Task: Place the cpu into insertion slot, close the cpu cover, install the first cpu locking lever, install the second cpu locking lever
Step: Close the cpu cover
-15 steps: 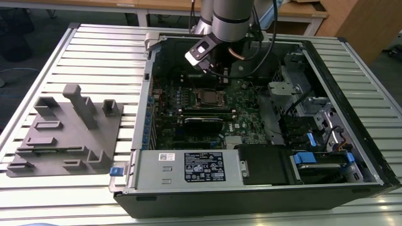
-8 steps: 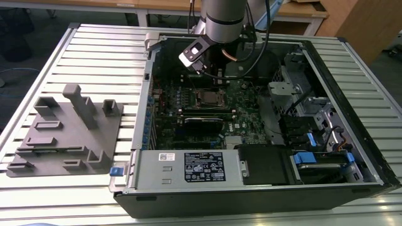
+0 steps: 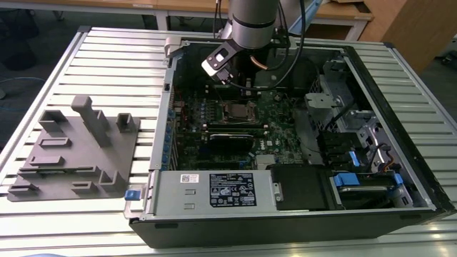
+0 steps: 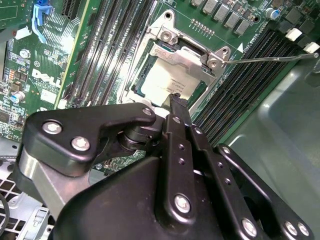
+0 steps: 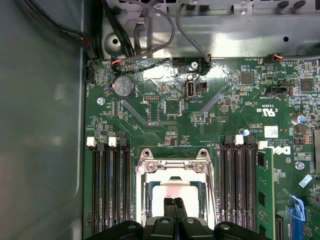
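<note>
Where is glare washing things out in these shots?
Second wrist view: glare whitens the cpu and streaks the memory slots. First wrist view: the motherboard glints near its cable connectors. Exterior view: even light, though the computer case interior sits in shade.

I see soft room light, computer case (image 3: 286, 230) shadowed inside, glare whitening the cpu (image 4: 161, 82) in the second wrist view

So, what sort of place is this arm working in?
Likely a robotics lab or workshop: an open black desktop computer case lies on a ribbed silver metal table, a grey moulded parts fixture sits beside it, and wooden desks stand behind.
</note>
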`<state>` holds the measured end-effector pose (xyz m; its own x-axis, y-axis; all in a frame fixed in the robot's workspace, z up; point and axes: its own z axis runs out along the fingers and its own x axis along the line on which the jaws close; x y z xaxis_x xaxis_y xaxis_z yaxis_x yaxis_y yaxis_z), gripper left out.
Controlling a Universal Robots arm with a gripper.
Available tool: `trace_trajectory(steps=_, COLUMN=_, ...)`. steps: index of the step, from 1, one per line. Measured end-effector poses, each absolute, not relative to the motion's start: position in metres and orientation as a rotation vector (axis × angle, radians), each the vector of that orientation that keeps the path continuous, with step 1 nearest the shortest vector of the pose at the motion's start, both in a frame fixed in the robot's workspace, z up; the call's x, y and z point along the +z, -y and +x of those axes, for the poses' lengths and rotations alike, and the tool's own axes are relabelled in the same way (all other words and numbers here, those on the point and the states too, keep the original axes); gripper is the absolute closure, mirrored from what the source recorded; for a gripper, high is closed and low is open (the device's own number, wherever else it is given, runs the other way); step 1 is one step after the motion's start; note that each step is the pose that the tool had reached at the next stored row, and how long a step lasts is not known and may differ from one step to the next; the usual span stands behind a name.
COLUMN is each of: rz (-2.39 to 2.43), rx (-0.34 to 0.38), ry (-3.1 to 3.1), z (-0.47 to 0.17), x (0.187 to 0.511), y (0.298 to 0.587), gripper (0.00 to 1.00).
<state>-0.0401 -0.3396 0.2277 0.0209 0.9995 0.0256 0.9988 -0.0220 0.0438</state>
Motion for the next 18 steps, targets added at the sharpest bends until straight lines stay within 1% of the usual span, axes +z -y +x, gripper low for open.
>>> trace_trajectory(steps=18, rz=2.235, rx=0.077, ry=-2.187, z=-0.0464, x=0.2283, y=0.3396, gripper=0.89)
